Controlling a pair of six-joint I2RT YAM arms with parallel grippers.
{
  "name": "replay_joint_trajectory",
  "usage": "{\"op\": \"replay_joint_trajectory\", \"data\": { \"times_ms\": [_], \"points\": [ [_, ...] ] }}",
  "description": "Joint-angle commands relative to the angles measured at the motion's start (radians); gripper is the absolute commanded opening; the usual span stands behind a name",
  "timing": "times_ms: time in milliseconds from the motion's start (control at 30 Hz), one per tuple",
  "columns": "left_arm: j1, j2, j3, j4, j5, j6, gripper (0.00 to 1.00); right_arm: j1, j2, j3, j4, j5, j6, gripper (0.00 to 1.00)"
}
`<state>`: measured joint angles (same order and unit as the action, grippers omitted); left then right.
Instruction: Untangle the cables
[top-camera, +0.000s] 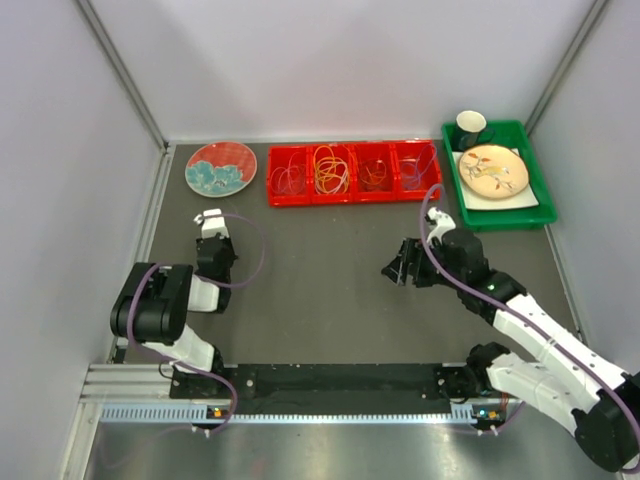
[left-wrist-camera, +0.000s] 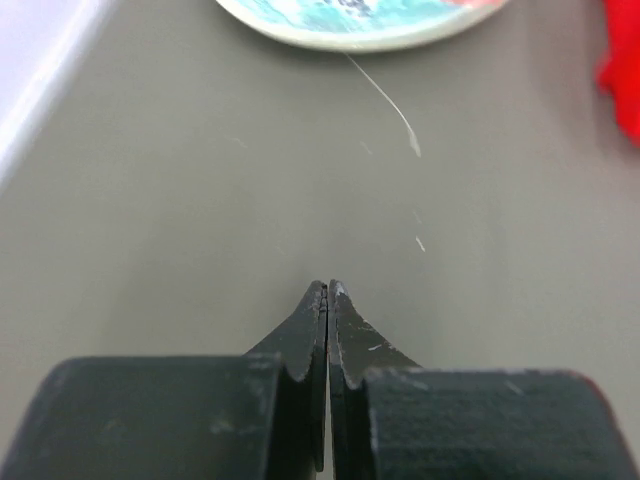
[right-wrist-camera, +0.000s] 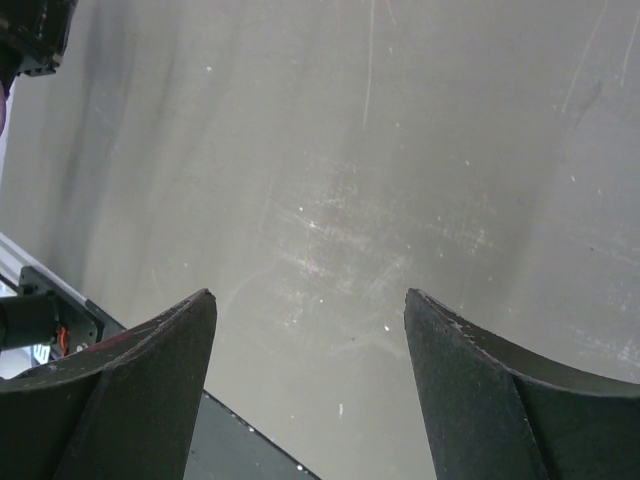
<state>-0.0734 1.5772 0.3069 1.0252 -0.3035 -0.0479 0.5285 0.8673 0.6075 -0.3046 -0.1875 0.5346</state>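
Note:
The cables lie as loose coils in the four compartments of a red tray (top-camera: 355, 198) at the back: pale ones (top-camera: 289, 176), yellow and orange ones (top-camera: 332, 170), reddish ones (top-camera: 375, 176) and faint ones (top-camera: 415, 168). My left gripper (top-camera: 210, 219) is shut and empty, low over the table, in front of a patterned plate and left of the tray. In the left wrist view its tips (left-wrist-camera: 327, 288) are pressed together. My right gripper (top-camera: 392, 268) is open and empty over bare table, well in front of the tray. The right wrist view shows its jaws (right-wrist-camera: 310, 295) spread wide.
A red and teal patterned plate (top-camera: 221, 168) lies at the back left; its rim (left-wrist-camera: 360, 35) shows in the left wrist view, with the red tray's corner (left-wrist-camera: 622, 70). A green tray (top-camera: 535, 205) at the back right holds a plate (top-camera: 493, 171) and a cup (top-camera: 471, 124). Walls enclose three sides.

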Motion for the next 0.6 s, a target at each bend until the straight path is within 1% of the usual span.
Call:
{"op": "replay_joint_trajectory", "data": {
  "times_ms": [0,67,100,133,200,233,267,300,333,367,400,433,467,500,533,567],
  "points": [
    [0.000,0.003,-0.002,0.092,0.129,0.028,0.00,0.013,-0.050,-0.034,0.033,0.040,0.011,0.76],
    [0.001,-0.003,0.001,0.084,0.130,0.023,0.00,0.011,-0.066,-0.032,0.009,0.143,-0.007,0.77],
    [0.001,0.001,-0.002,0.111,0.130,0.026,0.00,0.013,-0.091,-0.022,-0.004,0.211,-0.012,0.77],
    [0.001,0.006,-0.006,0.122,0.130,0.028,0.00,0.011,-0.105,-0.020,-0.033,0.378,-0.010,0.79],
    [0.001,0.010,-0.006,0.125,0.130,0.029,0.00,0.013,-0.161,-0.040,-0.013,0.541,0.002,0.85],
    [0.001,0.009,-0.006,0.122,0.130,0.029,0.00,0.011,-0.184,-0.058,0.072,0.651,-0.039,0.87],
    [0.001,0.009,-0.006,0.122,0.130,0.029,0.00,0.011,-0.204,-0.084,0.138,0.695,-0.073,0.90],
    [0.001,0.010,-0.003,0.121,0.130,0.029,0.00,0.011,-0.221,-0.139,0.204,0.733,-0.117,0.90],
    [0.003,0.010,-0.003,0.119,0.132,0.028,0.00,0.010,-0.250,-0.173,0.278,0.803,-0.240,0.90],
    [0.001,0.009,-0.003,0.119,0.132,0.028,0.00,0.010,-0.257,-0.207,0.468,0.839,-0.305,0.90],
    [0.003,0.009,-0.003,0.118,0.132,0.028,0.00,-0.001,-0.257,-0.272,0.546,0.873,-0.362,0.90],
    [0.001,0.009,-0.005,0.119,0.132,0.028,0.00,-0.016,-0.234,-0.294,0.624,0.922,-0.433,0.91],
    [0.001,0.009,-0.005,0.119,0.132,0.028,0.00,-0.042,-0.206,-0.308,0.703,0.927,-0.442,0.92],
    [0.001,0.010,-0.003,0.119,0.132,0.028,0.00,-0.082,-0.179,-0.313,0.720,0.922,-0.437,0.92],
    [0.001,0.010,-0.003,0.118,0.132,0.028,0.00,-0.160,-0.147,-0.313,0.732,0.895,-0.426,0.93],
    [0.003,0.009,-0.003,0.119,0.132,0.028,0.00,-0.200,-0.079,-0.311,0.746,0.890,-0.426,0.93]
  ]
}}
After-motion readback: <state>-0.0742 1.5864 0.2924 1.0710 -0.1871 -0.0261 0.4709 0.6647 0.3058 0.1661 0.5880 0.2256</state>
